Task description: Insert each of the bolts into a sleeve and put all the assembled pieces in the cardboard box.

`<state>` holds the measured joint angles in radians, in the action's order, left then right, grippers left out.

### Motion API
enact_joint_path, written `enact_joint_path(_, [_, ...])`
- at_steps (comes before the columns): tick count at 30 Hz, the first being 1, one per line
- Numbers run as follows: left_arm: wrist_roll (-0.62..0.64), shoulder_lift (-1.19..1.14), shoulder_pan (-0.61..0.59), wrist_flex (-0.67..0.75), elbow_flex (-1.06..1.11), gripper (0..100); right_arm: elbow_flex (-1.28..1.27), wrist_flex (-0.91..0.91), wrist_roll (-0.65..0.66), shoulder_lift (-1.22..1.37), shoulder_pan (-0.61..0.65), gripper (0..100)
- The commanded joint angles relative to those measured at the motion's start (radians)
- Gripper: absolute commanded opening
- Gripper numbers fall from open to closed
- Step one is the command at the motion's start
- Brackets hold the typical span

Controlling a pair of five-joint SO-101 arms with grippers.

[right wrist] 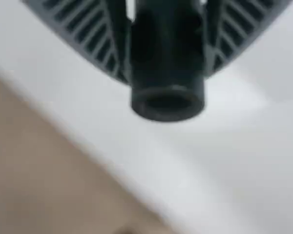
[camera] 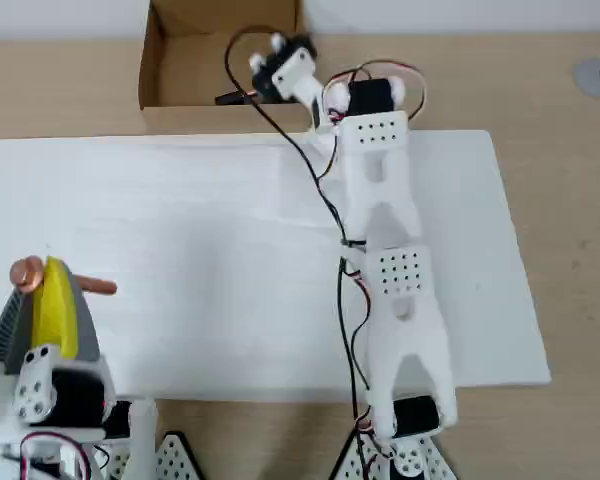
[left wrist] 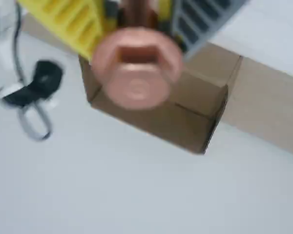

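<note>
My left gripper (camera: 42,285) hangs over the near left part of the white mat, shut on a copper bolt (camera: 28,272) whose shaft points right. In the left wrist view the bolt's round head (left wrist: 136,73) sits between the yellow and grey fingers of the left gripper (left wrist: 136,14). My right gripper (camera: 258,88) is stretched out to the cardboard box (camera: 152,60) at the far edge. It is shut on a dark sleeve (camera: 235,97), which hangs over the box's near right corner. In the right wrist view the sleeve's (right wrist: 168,73) open end pokes out between the ribbed grey fingers (right wrist: 83,29).
A white mat (camera: 230,250) covers most of the tan table (camera: 570,200). The open cardboard box (left wrist: 185,112) stands just past the mat's far edge. The right arm's white links and cables (camera: 390,270) lie across the mat's right half. A dark round fitting (camera: 598,75) sits at the far right.
</note>
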<state>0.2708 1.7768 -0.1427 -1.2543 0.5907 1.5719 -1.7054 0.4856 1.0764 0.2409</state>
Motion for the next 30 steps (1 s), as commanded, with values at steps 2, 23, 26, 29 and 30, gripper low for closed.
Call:
enact_joint_path(2, [-0.005, 0.001, -0.012, 0.110, 0.041, 1, 0.093, -0.006, -0.011, -0.206, -0.004, 1.0])
enact_joint_path(23, [-0.218, 0.001, -0.006, 0.127, 0.103, 1, 0.082, -0.086, -0.153, -0.803, 0.070, 1.0])
enact_joint_path(26, [-0.216, 0.001, -0.006, 0.132, 0.098, 1, 0.081, -0.086, -0.153, -0.854, 0.070, 1.0])
enact_joint_path(29, [-0.218, 0.001, -0.006, 0.146, 0.104, 1, 0.035, -0.087, -0.241, -0.898, 0.067, 0.9])
enact_joint_path(30, [-0.218, 0.001, -0.006, 0.152, 0.104, 1, -0.010, -0.087, -0.299, -0.918, 0.067, 0.9])
